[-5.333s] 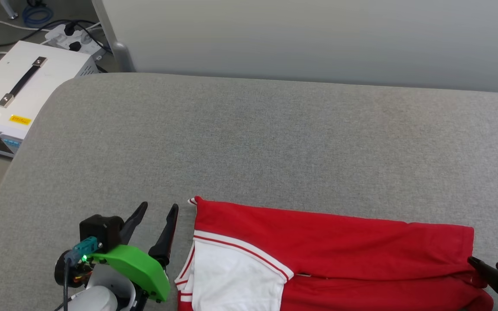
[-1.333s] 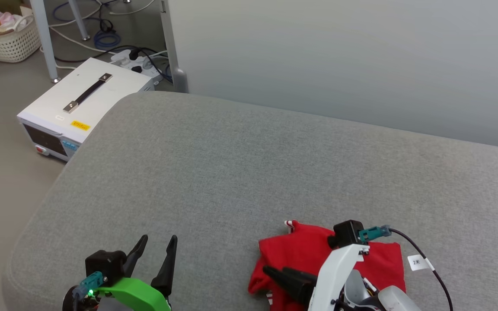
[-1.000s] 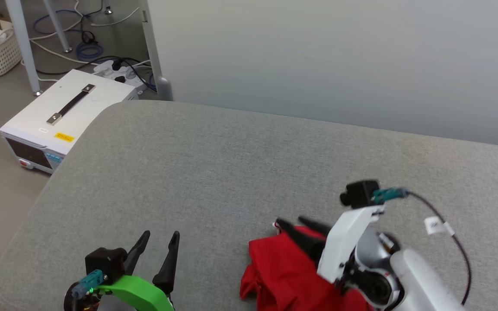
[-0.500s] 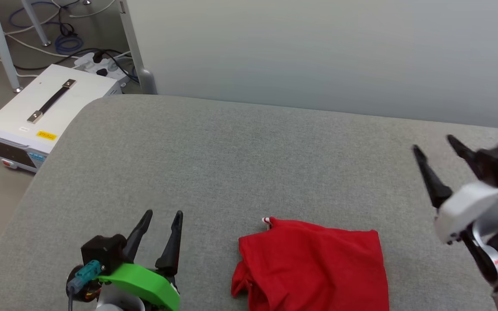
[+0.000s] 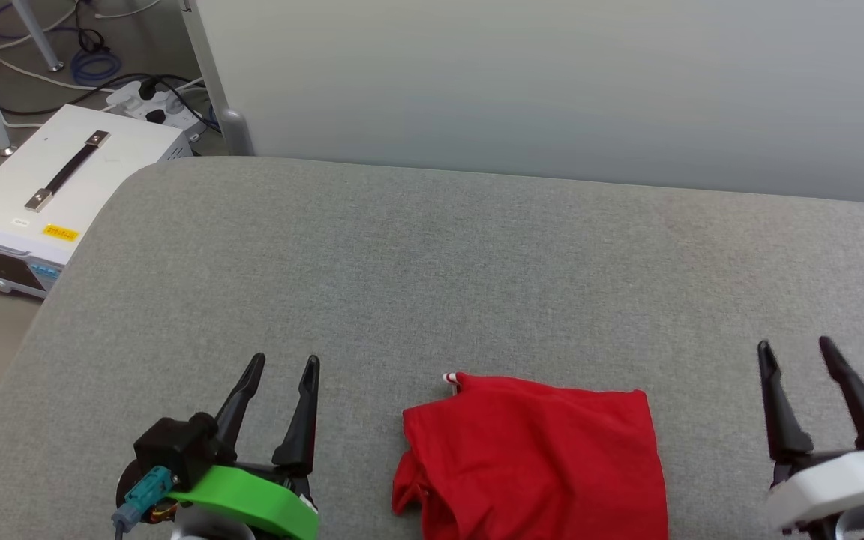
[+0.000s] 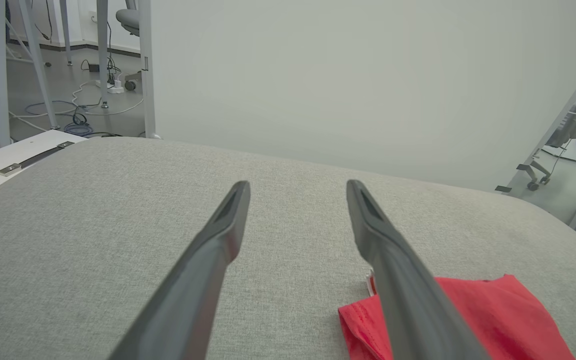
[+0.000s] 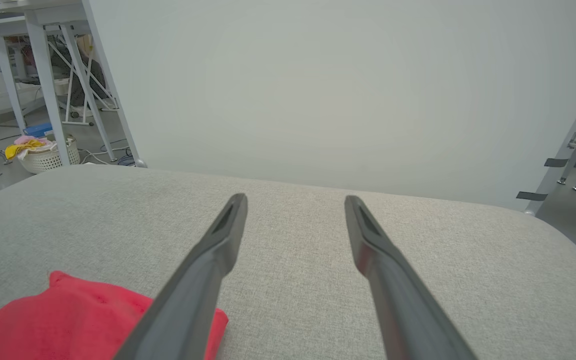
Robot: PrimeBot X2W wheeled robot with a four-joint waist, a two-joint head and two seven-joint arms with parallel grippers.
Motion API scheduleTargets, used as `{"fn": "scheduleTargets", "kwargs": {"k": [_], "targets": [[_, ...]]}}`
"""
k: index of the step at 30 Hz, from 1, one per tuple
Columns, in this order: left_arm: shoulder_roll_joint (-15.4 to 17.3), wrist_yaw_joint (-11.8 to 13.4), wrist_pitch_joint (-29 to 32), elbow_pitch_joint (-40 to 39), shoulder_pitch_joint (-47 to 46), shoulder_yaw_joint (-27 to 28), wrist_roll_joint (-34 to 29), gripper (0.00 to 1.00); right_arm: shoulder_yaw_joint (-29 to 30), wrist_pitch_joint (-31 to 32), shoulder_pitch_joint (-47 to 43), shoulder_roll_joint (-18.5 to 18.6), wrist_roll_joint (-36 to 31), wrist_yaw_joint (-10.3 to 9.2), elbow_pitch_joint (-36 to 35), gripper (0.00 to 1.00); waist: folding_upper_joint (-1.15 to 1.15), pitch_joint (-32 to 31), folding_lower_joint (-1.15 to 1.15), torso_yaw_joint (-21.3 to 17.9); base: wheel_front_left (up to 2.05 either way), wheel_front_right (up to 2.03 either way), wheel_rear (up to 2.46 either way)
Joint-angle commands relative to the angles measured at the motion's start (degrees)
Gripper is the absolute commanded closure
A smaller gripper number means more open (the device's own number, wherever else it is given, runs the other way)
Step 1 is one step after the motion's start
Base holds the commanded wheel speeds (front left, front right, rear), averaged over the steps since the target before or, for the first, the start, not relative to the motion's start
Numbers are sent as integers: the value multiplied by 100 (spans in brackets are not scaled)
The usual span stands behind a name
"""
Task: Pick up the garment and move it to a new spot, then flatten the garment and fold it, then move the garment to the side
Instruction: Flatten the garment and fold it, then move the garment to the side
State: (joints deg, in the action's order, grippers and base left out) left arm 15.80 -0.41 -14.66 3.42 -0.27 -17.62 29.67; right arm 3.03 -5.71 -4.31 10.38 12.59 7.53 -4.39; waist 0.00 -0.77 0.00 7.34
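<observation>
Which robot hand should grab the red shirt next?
Probably the right gripper: open, it sits to the right of the folded red shirt; the left gripper is also open.

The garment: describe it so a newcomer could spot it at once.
Find the wide grey padded surface. Near its front edge, between the open left gripper and open right gripper, lies the garment. It is a folded bright red cloth, the one loose fabric there, with a small red-and-white striped tab at its far left corner.
</observation>
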Motion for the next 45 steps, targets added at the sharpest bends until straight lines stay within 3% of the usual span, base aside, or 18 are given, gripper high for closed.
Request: {"fn": "scheduleTargets", "kwargs": {"k": [1, 10, 24, 27, 33, 40, 45], "targets": [[-83, -76, -33, -36, 118, 90, -149, 0, 30, -91, -127, -66, -44, -4, -30, 0, 0, 3, 0, 1, 0, 0, 0], [-500, -466, -33, -2, 288, 512, -699, 0, 34, -302, -330, -389, -73, -4, 104, 0, 0, -24, 0, -6, 0, 0, 0], [-784, -688, -33, 125, 288, 732, -1020, 0, -119, 22, -310, -303, 5, -4, 244, 0, 0, -18, 0, 78, 0, 0, 0], [-803, -697, -33, 153, 276, 707, -1034, 0, -340, 562, -296, -173, 112, -4, 260, 0, 0, 20, 0, 120, 0, 0, 0], [-819, -705, -34, 184, 212, 616, -1049, 0, -655, 2310, -152, -22, 504, -4, 178, 0, 0, 201, 0, 216, 0, 0, 0], [-775, -706, -34, 244, 11, 430, -993, 0, -548, 4118, 139, -243, 716, -4, 392, 0, 0, 444, 0, 417, 0, 0, 0], [-772, -707, -34, 268, -84, 352, -988, 0, -530, 4750, 303, -419, 648, -4, 686, 0, 0, 589, 0, 574, 0, 0, 0]]}}
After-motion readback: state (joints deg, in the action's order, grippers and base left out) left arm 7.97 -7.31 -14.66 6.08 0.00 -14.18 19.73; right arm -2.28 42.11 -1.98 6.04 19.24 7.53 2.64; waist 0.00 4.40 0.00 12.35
